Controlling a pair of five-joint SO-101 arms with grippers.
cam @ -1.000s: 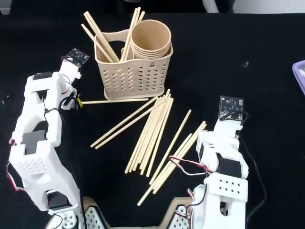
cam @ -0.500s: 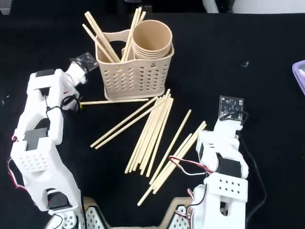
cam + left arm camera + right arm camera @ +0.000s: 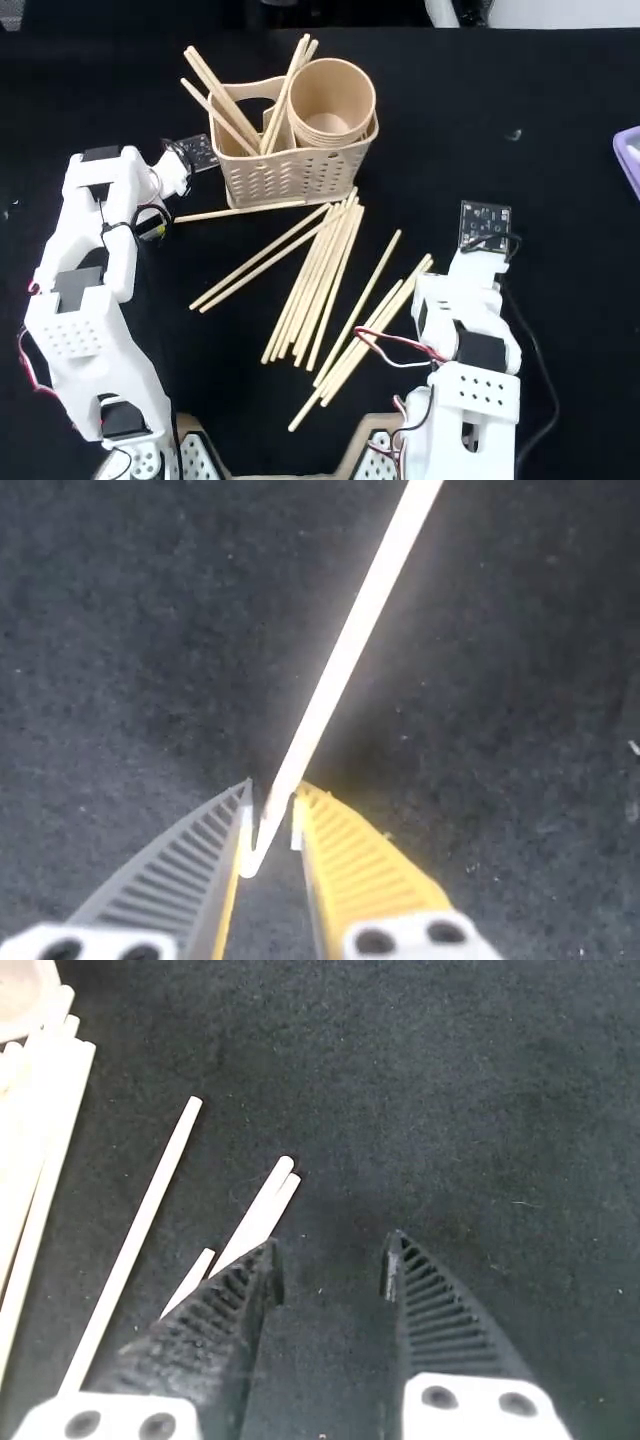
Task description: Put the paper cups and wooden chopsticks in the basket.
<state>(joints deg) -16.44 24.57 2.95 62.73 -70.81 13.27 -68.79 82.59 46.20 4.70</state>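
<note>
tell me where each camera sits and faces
High view: fixed above, looking down at the black table, beige perforated plastic basket, tan paper cups and pale wooden chopsticks; white left arm and right arm show.
Left wrist view: on the left wrist, looking along the left claw, shut on a single wooden chopstick.
Right wrist view: on the right wrist, looking past the open right claw at chopstick ends.
Shared: high and left wrist views both show that chopstick.

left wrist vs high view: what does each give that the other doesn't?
Left wrist: the grip itself, jaws shut on the end of one chopstick. High: the basket holding stacked cups and leaning sticks, the loose chopsticks on the table, and the right arm beside them. Both: that held chopstick and the black table.
</note>
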